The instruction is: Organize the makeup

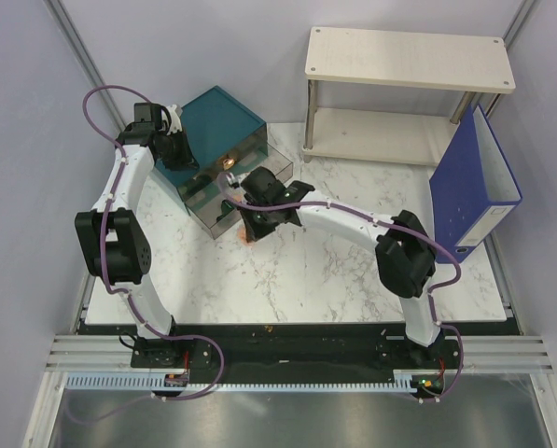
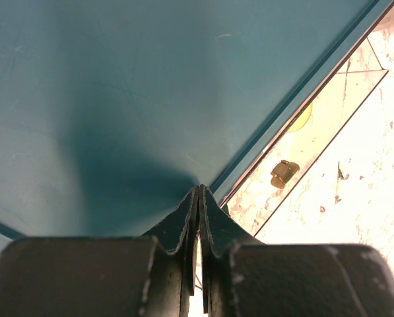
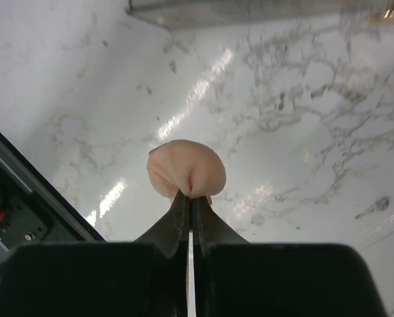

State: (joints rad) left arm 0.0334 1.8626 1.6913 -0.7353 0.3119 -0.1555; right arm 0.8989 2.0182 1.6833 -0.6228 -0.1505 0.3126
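Peach-pink disc (image 3: 185, 166) pinched in right end effector (image 3: 191, 196), left end effector (image 2: 198, 191) together at teal box (image 2: 117, 99)

Bright, even overhead light; top view sharp. Glare streaks on marble table (image 3: 203, 86) in rt wrist view. Lt wrist: blown-out at rt, shadow on teal box (image 2: 117, 165).

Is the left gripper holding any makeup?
No: the left gripper is shut with its fingertips together and nothing between them, above the teal drawer box.
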